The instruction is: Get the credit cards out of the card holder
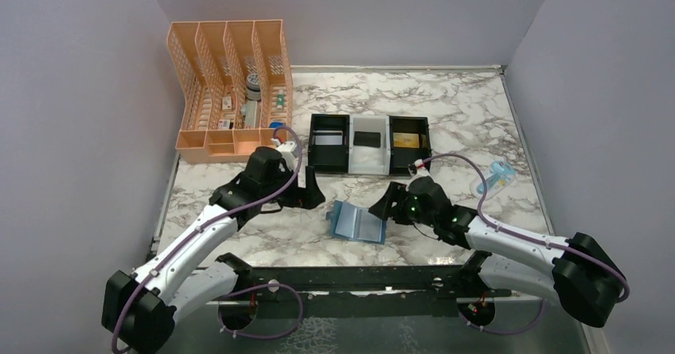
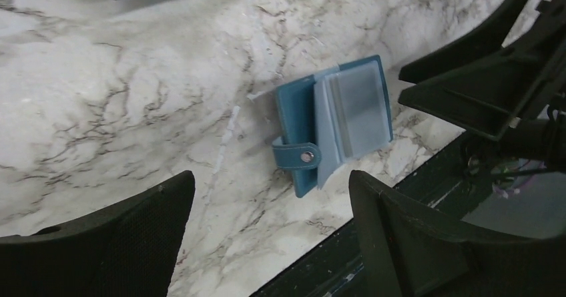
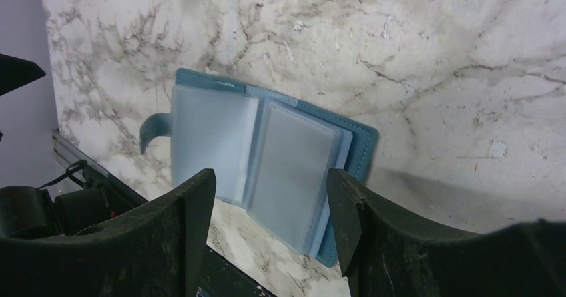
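Observation:
The card holder (image 1: 358, 223) lies open on the marble near the front edge, its pale blue sleeves (image 3: 294, 170) showing no card inside. A silver-grey card (image 1: 327, 139), a black card (image 1: 367, 139) and a gold card (image 1: 406, 140) lie one to each compartment of the black-and-white tray (image 1: 351, 165). My left gripper (image 1: 310, 192) hovers open just left of the holder (image 2: 334, 120), nothing between its fingers (image 2: 270, 180). My right gripper (image 1: 390, 203) stands open at the holder's right edge, fingers either side of the right-hand sleeves (image 3: 269, 177), not touching them.
An orange mesh desk organizer (image 1: 231, 91) with small items stands at the back left. A light blue object (image 1: 497, 177) lies on the right side of the table. The black mounting rail (image 1: 350, 278) runs along the near edge, close to the holder.

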You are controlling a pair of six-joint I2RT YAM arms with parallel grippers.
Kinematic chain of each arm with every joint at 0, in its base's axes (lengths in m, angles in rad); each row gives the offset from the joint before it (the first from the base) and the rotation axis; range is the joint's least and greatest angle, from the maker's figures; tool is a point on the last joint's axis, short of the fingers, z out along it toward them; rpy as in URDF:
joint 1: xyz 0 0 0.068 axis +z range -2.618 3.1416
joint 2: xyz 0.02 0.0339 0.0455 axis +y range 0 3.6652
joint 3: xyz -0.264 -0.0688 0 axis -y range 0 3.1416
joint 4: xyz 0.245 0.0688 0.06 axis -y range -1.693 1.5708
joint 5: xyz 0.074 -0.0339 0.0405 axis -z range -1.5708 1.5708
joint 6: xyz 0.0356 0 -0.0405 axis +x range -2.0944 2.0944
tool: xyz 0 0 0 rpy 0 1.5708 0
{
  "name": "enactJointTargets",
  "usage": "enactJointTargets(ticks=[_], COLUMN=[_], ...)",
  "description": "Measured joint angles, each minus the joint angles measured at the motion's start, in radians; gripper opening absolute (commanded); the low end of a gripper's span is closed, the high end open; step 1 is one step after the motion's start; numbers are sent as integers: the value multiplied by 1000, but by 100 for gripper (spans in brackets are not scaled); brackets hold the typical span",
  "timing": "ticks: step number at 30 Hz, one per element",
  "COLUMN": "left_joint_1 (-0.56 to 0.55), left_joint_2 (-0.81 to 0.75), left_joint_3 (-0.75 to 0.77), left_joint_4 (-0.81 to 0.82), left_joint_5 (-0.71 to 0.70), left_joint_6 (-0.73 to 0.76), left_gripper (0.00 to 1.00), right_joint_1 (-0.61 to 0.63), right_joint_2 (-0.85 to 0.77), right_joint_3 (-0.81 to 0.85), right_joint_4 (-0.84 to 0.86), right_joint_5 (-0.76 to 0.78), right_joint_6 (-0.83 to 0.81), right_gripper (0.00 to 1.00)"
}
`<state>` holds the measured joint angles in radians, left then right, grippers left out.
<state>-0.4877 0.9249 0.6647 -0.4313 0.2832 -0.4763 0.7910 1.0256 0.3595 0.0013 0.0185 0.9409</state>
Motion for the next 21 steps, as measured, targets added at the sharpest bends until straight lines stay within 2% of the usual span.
enactJointTargets(ticks=[4,8,21], left_joint_1=[-112,-180,-339], left_joint_2=[40,103,199], left_joint_3=[-1,-2,-3], left_joint_4=[19,27,75], left_joint_5=[-23,-53,-148], left_joint_6=[-27,-50,-123], left_gripper=[81,80,70], right_joint_1=[0,0,0], right_joint_2=[42,50,70], right_joint_3=[8,10,14], right_joint_4=[-24,-35,-41], right_joint_5=[-33,-63,-95], right_joint_6=[7,7,5], right_gripper=[60,56,46])
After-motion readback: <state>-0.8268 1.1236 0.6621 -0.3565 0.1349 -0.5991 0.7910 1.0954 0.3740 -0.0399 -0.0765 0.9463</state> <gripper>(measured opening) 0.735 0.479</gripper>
